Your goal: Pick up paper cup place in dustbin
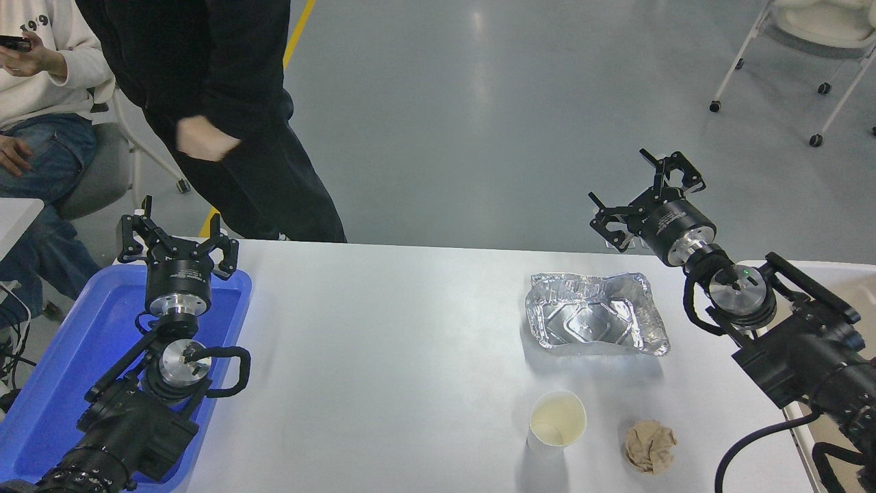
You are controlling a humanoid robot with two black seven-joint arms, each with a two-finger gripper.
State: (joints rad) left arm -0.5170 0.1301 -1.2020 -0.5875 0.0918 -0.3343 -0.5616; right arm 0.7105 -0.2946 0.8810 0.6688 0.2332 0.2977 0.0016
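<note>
Paper cup [557, 424] upright near desk [383, 356] front edge, beside paper ball [650, 446]. Right end effector [647, 195] open, empty, beyond far edge. Left end effector [176, 236] open over blue tray [82, 342]. Dustbin hardly visible.

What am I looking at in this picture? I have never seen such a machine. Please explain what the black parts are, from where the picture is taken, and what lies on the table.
This is one picture, taken from a camera high on a humanoid robot, looking down over its white table. The two black arms are the robot's own. The left gripper is open and hangs over a blue plastic tray. The right gripper is also open, raised beyond the table's far edge. Neither holds anything.

On the table stand a small white paper cup, upright and apparently empty, a crumpled brown paper ball to its right, and a crinkled silver foil tray behind them. A beige dustbin shows partly at the right edge, behind the right arm. Two people are at the far side, one seated, one standing.
</note>
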